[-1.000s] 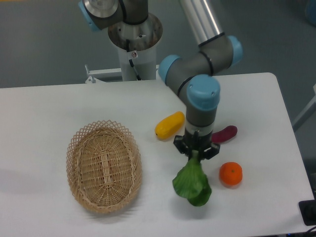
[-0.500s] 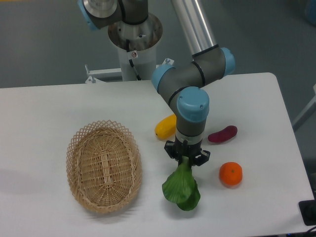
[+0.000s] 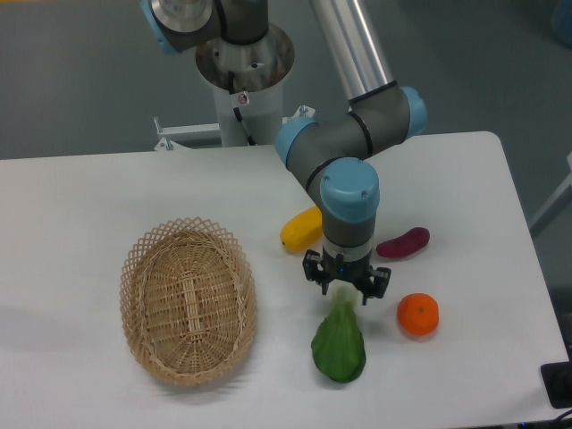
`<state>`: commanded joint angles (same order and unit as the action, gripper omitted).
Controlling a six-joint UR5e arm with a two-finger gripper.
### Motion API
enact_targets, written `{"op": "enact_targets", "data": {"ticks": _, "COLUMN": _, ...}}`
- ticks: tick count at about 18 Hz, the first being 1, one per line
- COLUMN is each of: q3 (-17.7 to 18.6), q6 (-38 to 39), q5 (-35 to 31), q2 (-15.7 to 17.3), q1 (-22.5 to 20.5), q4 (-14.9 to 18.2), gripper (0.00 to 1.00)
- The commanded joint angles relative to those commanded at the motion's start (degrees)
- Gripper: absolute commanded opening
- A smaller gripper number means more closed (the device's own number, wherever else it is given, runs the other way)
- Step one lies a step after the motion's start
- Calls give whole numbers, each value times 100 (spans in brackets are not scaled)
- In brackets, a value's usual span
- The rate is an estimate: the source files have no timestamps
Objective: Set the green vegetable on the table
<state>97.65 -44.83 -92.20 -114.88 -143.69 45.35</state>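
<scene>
A: where's the bok choy?
B: bok choy (image 3: 339, 344) is lying on the white bench (image 3: 80, 206), leaves toward the near edge, whitish stem end pointing up at the claw (image 3: 346, 288)

A: claw state?
B: jaws look spread apart, straddling the stem tip from above. can't tell if a finger touches the stem, but it doesn't look pinched

A: neighbours?
B: orange (image 3: 417, 315) just to the right of the bok choy, apart from it. purple sweet potato (image 3: 403, 242) further back on the right, beside the wrist. yellow oblong fruit (image 3: 300, 229) back left of the claw, partly hidden by the arm

A: basket?
B: oval wicker basket (image 3: 189, 300) sits to the left of the bok choy, clear gap between them. nothing visible inside it

A: arm pose?
B: wrist pointing straight down over the stem end, blue joint caps visible, base post at the far edge of the bench
</scene>
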Motion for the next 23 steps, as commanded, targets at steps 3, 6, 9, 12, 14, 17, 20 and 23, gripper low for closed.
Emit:
{"op": "enact_targets", "data": {"ticks": 3, "q3": -184, "q6": 54, "q5": -9, "q2": 106, "q1": -246, "q4": 9, "gripper": 100}}
{"op": "enact_targets", "data": {"ticks": 6, "q3": -316, "q6": -60, "q5": 44, "q2": 299, "q1": -641, "q4": 0, "gripper": 100}}
{"op": "enact_targets", "data": {"ticks": 9, "q3": -518, "q6": -218, "q5": 18, "q2": 352, "q1": -975, "q4": 17, "gripper": 100}}
{"op": "enact_targets", "data": {"ticks": 12, "q3": -642, "q6": -770, "q5": -9, "q2": 431, "q1": -1309, "q4": 192, "gripper": 100}}
{"op": "enact_targets", "data": {"ticks": 14, "q3": -607, "q6": -1603, "q5": -131, "q2": 563, "q1": -1529, "q4": 403, "gripper": 100}}
{"op": "enact_targets", "data": {"ticks": 17, "q3": -528, "q6": -2712, "q5": -273, "q2": 774, "q1": -1916, "q4": 650, "gripper": 100}}
{"op": "enact_targets", "data": {"ticks": 20, "q3": -528, "q6": -3311, "q5": -229, "q2": 897, "q1": -2206, "q4": 939, "gripper": 100}}
{"op": "enact_targets", "data": {"ticks": 23, "q3": -510, "q6": -3909, "q5": -202, "q2": 1003, "q1": -2339, "q4": 1020, "gripper": 100}}
